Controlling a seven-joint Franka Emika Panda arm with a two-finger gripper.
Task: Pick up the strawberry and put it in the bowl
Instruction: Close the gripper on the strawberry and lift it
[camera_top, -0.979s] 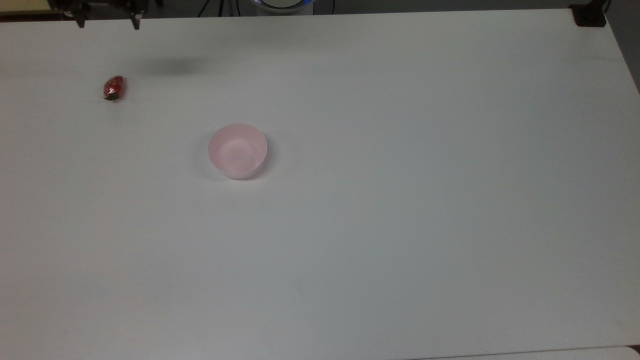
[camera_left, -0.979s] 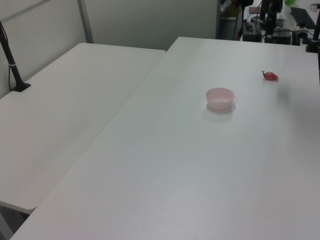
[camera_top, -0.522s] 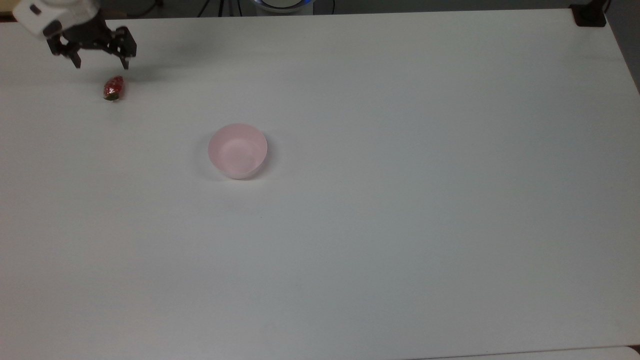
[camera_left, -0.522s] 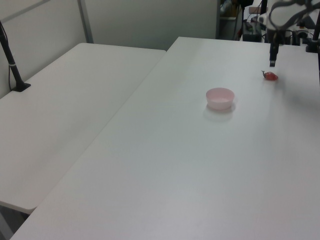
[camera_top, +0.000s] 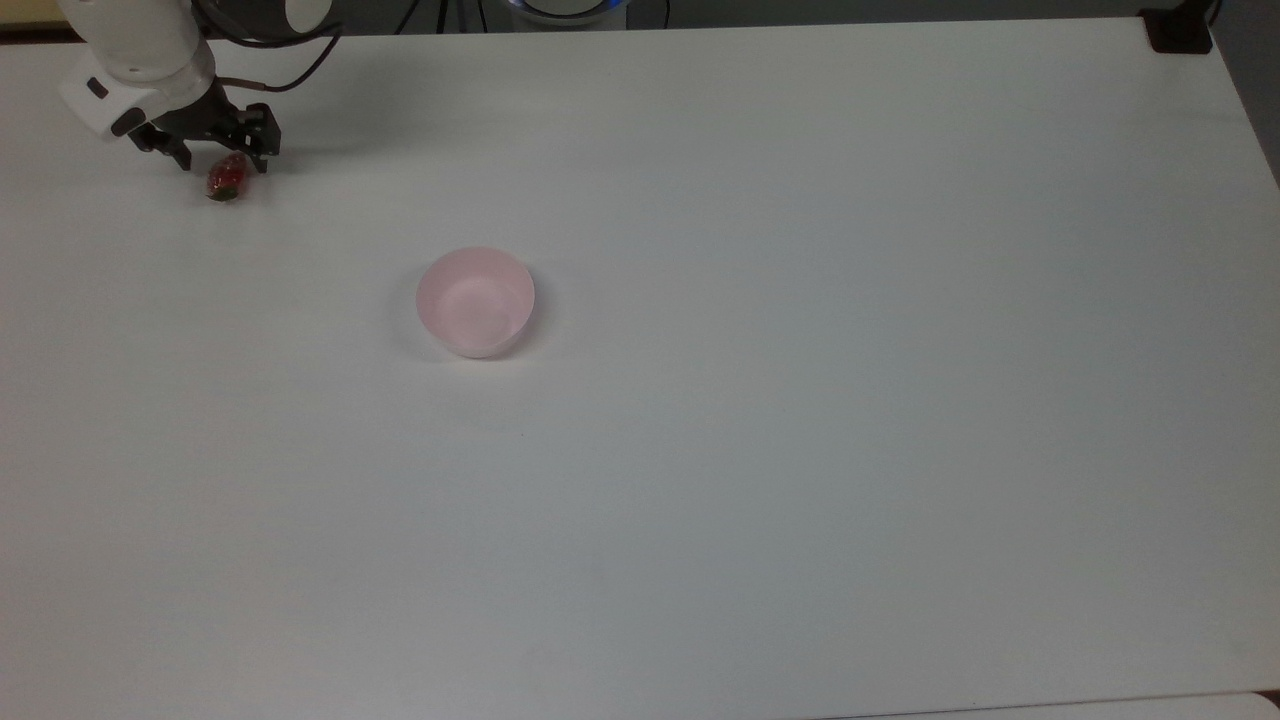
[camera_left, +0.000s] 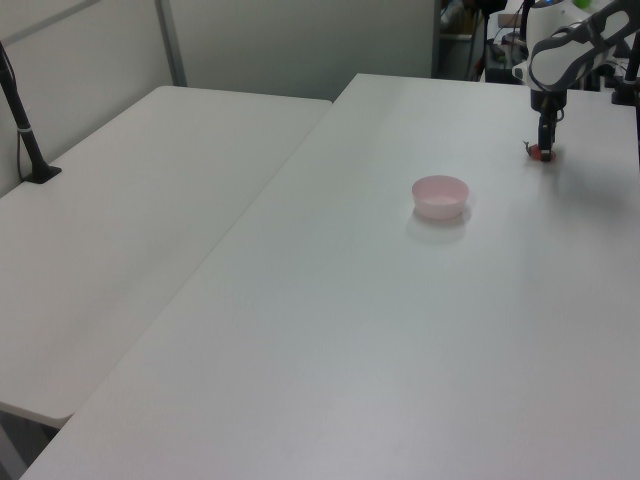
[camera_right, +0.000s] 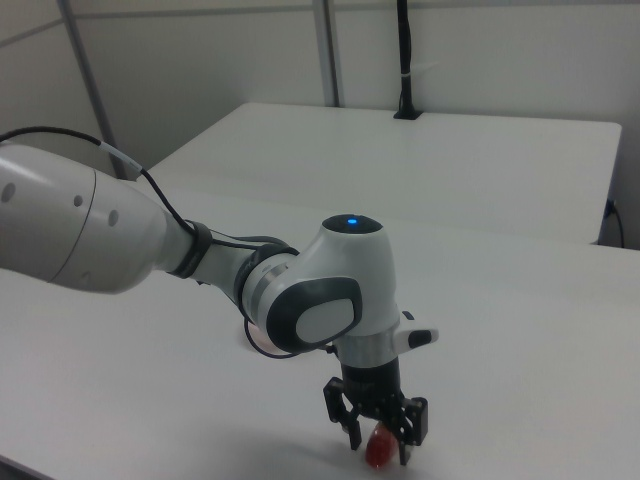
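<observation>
Tool (camera_right: 378, 448) open, fingers either side of strawberry (camera_right: 380, 447) on counter (camera_top: 700, 450), nothing held. I'd judge it glossy, slippery: take the middle.

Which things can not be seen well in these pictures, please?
- Strawberry: right view, sides covered by the gripper; contact cannot be told.
- Strawberry: left view, too small; the gripper stands partly before it.
- Bowl: left view, inside floor hidden by its near wall.

Arm (camera_right: 120, 240) bent low, wrist vertical; pincer (camera_right: 380, 443) pointing down, fingers (camera_right: 354, 435) spread apart.
</observation>
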